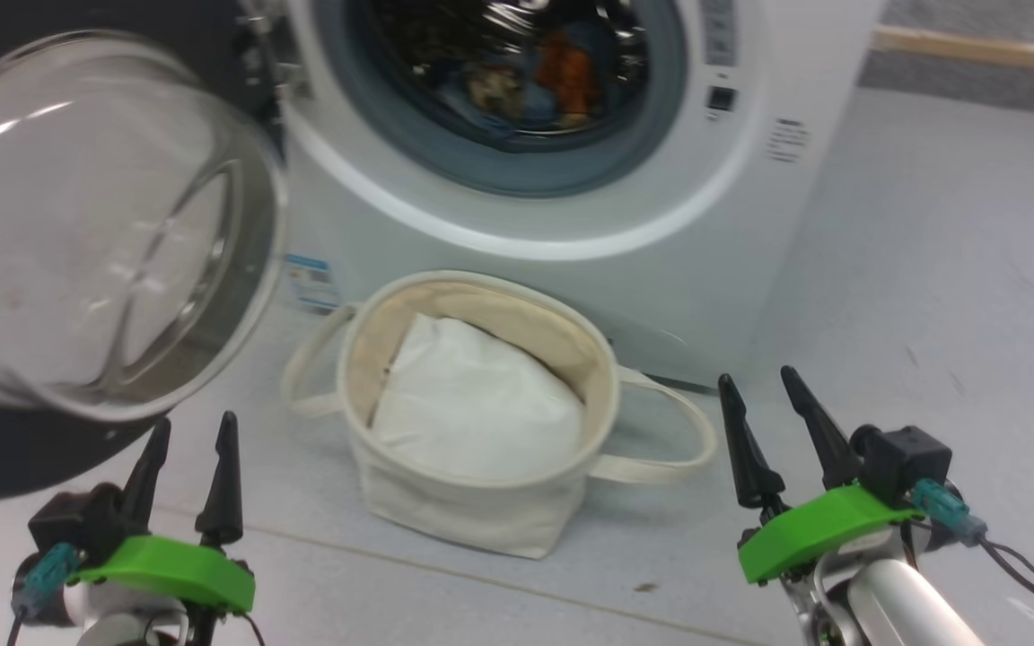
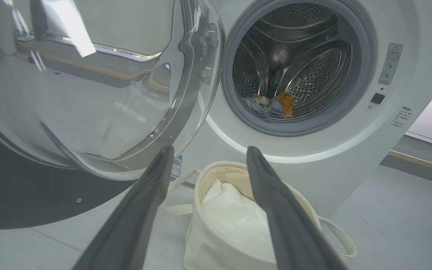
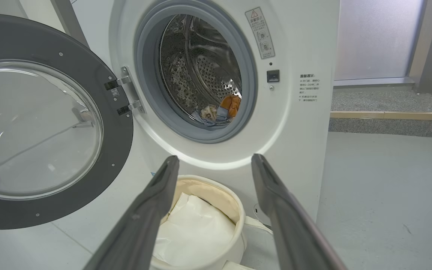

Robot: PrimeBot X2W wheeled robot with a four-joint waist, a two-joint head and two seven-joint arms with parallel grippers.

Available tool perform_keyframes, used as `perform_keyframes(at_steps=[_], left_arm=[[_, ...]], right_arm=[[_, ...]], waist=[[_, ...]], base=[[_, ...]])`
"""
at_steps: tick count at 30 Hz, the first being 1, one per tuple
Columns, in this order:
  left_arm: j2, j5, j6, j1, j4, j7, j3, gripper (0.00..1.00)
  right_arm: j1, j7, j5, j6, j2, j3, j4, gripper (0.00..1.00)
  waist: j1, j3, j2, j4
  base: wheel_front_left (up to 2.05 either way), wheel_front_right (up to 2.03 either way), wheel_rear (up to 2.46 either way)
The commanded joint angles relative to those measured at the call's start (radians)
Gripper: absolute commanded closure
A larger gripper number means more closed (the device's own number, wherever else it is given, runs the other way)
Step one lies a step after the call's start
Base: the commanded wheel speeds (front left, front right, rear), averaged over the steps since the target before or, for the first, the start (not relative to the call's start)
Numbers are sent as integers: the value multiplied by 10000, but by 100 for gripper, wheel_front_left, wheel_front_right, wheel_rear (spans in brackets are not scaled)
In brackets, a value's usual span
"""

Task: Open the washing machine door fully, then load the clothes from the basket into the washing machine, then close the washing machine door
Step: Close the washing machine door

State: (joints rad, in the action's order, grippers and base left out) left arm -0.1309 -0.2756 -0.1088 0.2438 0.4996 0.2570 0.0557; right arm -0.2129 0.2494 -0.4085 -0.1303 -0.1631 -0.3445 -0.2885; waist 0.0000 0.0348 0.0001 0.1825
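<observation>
The washing machine [image 1: 679,251] [image 2: 354,146] [image 3: 298,123] stands with its round door [image 1: 86,233] [image 2: 81,97] [image 3: 47,123] swung wide to the left. The clothes [image 1: 535,85] [image 2: 276,105] [image 3: 221,109], light blue with orange-brown print, lie at the bottom of the steel drum. The cream basket [image 1: 472,511] [image 2: 216,247] [image 3: 234,210] sits on the floor before the machine, holding a plain white cloth [image 1: 472,404]. My left gripper [image 1: 194,431] [image 2: 209,152] is open at the lower left, under the door's glass bowl. My right gripper [image 1: 761,381] [image 3: 215,159] is open at the basket's right. Both hold nothing.
A pale grey floor [image 1: 930,296] spreads to the right of the machine. A wooden skirting strip [image 1: 984,49] [image 3: 392,116] runs along the wall behind. The open door overhangs the space on the left, close above my left gripper.
</observation>
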Motion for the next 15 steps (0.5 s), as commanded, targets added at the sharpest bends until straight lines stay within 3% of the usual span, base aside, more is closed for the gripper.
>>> perform_keyframes(at_steps=[1, 15], left_arm=[[-143, 132, 103, 100, -209, 47, 452, 0], [-104, 513, 220, -331, -737, 47, 1306, 0]], right_arm=[[14, 124, -110, -4, -1, -227, 189, 0], [87, 124, -362, -4, 122, -493, 68, 0]], waist=[[0, -249, -1, 692], [0, -619, -1, 2893]], base=[[0, 0, 0], [0, 0, 0]])
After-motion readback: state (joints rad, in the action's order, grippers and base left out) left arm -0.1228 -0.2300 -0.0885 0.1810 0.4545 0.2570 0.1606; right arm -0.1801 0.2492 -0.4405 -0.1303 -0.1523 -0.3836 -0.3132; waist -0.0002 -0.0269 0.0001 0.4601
